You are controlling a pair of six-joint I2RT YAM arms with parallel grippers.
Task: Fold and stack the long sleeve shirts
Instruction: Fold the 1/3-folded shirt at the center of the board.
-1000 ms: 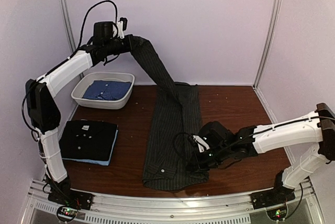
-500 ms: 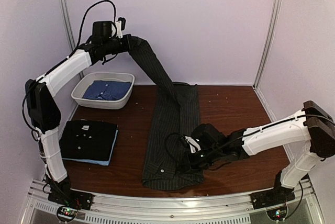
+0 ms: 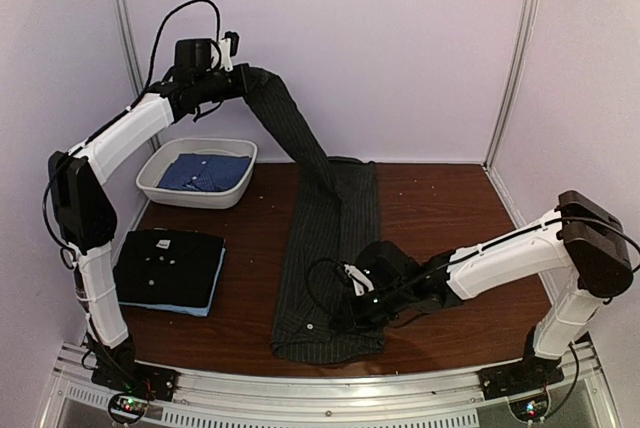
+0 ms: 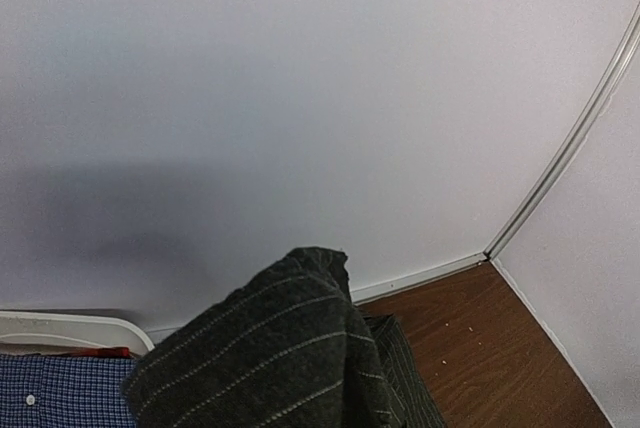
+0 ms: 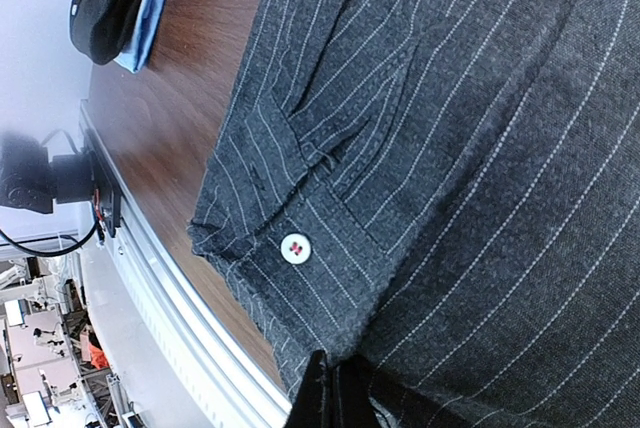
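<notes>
Pinstripe shirt [image 3: 325, 268] lies lengthwise mid-table [image 3: 450, 208], hem by front edge. Left gripper [image 3: 243, 78] pinches its sleeve [image 3: 290, 128] high over back-left corner (taut diagonal). Right gripper [image 5: 323, 393] pressed together on hem cloth, front edge.

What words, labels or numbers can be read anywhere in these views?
No text can be read in any view.
The black shirt has a pale speck at its collar, too small to tell if it is a label.
The pinstriped shirt and the tub show no markings.
</notes>
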